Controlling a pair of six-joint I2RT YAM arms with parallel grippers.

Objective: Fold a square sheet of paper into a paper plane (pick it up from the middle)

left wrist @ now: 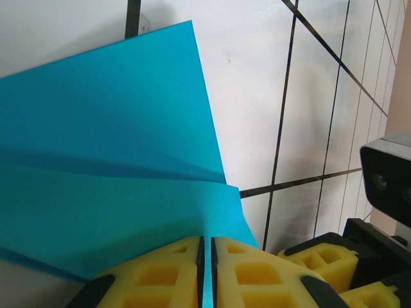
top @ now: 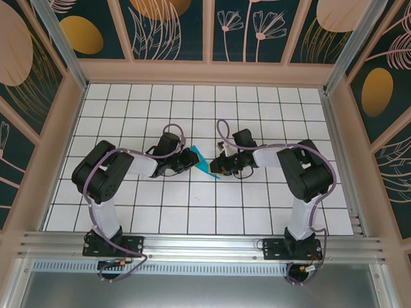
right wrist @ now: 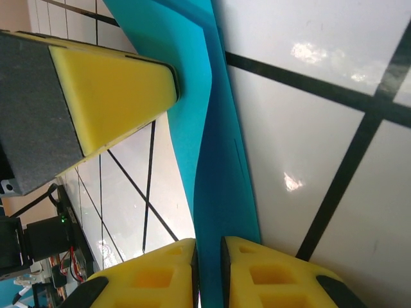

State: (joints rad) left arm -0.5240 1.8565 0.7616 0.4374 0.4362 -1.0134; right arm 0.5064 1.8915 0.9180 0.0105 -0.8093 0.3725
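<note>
Tabletop (top: 194,99), left tool (left wrist: 206,250), right tool (right wrist: 209,256) clamping paper (left wrist: 109,128)

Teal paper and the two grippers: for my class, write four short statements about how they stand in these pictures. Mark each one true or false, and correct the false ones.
1. The left gripper is shut on the teal paper. True.
2. The right gripper is open and clear of the paper. False: its fingers are closed on an edge of the paper.
3. The paper lies as a flat, unfolded square. False: it shows creases and overlapping layers.
4. In the top view the paper sits between the two grippers, over the middle of the gridded table. True.
</note>
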